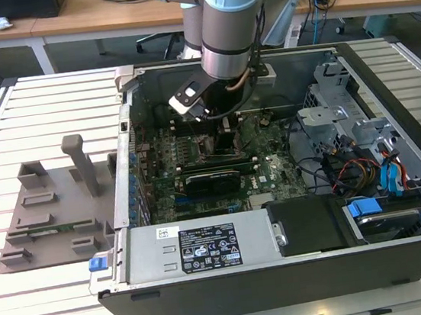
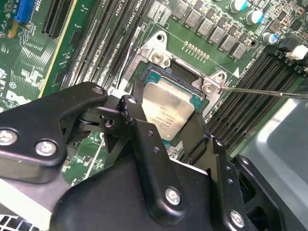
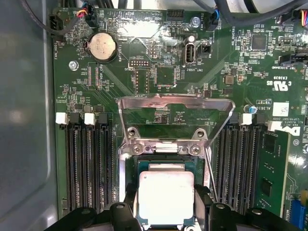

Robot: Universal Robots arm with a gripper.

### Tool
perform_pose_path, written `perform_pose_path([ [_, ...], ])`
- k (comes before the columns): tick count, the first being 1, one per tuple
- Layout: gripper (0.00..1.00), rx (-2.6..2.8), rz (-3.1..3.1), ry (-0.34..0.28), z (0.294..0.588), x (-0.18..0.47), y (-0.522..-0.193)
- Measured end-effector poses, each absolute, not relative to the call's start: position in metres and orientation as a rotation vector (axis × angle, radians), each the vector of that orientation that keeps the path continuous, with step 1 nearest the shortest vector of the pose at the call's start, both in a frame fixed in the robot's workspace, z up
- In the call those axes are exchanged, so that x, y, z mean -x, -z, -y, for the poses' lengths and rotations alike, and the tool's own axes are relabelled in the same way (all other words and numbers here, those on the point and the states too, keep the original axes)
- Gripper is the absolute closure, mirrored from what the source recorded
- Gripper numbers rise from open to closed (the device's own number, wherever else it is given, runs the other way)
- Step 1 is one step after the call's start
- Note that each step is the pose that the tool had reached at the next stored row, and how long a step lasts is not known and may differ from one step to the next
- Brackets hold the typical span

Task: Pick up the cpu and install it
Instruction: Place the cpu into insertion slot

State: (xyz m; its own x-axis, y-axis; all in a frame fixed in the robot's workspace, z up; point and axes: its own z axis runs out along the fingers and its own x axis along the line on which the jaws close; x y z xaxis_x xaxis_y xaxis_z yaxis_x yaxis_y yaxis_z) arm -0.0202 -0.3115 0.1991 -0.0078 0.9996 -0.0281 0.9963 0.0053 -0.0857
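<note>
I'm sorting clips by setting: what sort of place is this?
Probably a robotics lab or workshop: an opened computer case on a slatted metal table, a robot arm reaching into it, and cluttered desks with cables behind.

Robotics lab: opened computer case [image 1: 287,280], cluttered desks [image 1: 86,20] behind

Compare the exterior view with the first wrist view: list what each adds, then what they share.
Exterior view: the robot arm reaching into the open computer case, the labelled power supply inside it, and a grey fixture tray at the exterior view's left.
First wrist view: the cpu gripped in the claw at the socket, the raised load plate, a coin cell battery and black memory slots.
Shared: the green motherboard.
</note>
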Motion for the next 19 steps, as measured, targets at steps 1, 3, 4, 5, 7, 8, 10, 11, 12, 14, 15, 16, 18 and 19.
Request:
perform_pose_path([
  [1, 0.45, 2.184, 2.198, -0.125, 0.312, 0.020, -0.199],
  [3, 0.45, 2.184, 2.198, -0.125, 0.311, 0.020, -0.199],
  [4, 0.45, 2.184, 2.198, -0.125, 0.311, 0.020, -0.199],
  [5, 0.44, 2.184, 2.198, -0.125, 0.311, 0.020, -0.199],
  [7, 0.38, 2.184, 2.198, -0.125, 0.311, 0.020, -0.199],
  [8, 0.38, 2.184, 2.198, -0.125, 0.311, 0.020, -0.199],
  [10, 0.38, 2.184, 2.198, -0.125, 0.311, 0.020, -0.202],
  [11, 0.38, 2.184, 2.198, -0.125, 0.311, 0.020, -0.207],
  [12, 0.38, 2.184, 2.198, -0.125, 0.311, 0.020, -0.211],
  [14, 0.38, 2.184, 2.198, -0.125, 0.311, 0.020, -0.214],
  [15, 0.38, 2.184, 2.198, -0.125, 0.311, 0.020, -0.215],
  [16, 0.39, 2.184, 2.198, -0.125, 0.311, 0.020, -0.217],
  [18, 0.52, 2.184, 2.198, -0.125, 0.311, 0.020, -0.218],
  [19, 0.58, 2.184, 2.198, -0.125, 0.311, 0.020, -0.219],
])
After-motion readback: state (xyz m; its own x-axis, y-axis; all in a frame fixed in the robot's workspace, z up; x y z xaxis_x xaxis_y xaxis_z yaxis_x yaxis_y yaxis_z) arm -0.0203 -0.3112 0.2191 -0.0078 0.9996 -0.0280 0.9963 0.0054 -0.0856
